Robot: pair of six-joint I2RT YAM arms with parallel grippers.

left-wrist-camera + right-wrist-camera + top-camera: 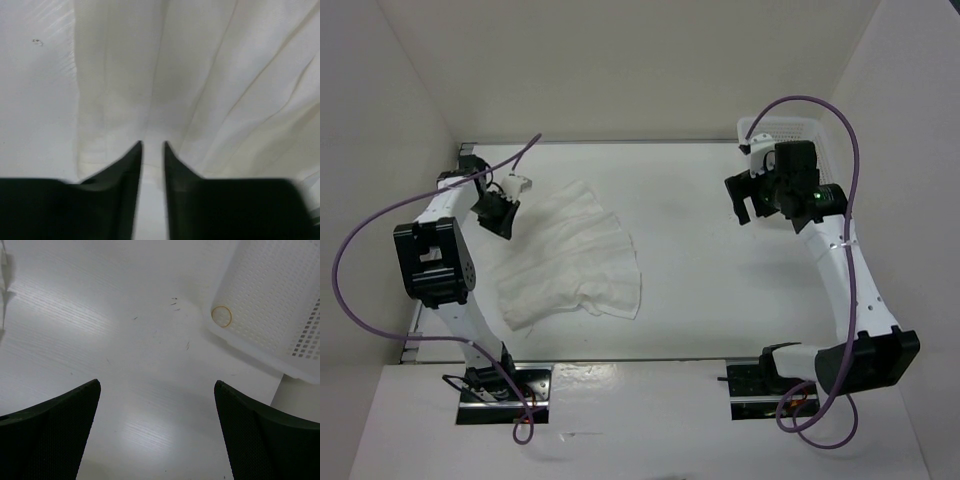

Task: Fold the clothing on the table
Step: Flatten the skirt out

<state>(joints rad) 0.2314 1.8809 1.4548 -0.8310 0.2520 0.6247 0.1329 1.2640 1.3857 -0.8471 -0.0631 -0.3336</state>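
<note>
Left gripper [152, 145] sits over the far-left corner of the clothing [570, 262], which lies spread on the left half of the table [710, 290]. Its fingers are nearly together, opening above the cloth, with nothing caught. Right gripper [157, 390] hangs wide apart by the basket [270, 295] — parked clear, I'd say.

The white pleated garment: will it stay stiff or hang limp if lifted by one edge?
Probably limp: the garment lies flat on the table with soft wrinkles. Likely light, since the fabric looks thin. Pushed, it may bunch rather than slide.
</note>
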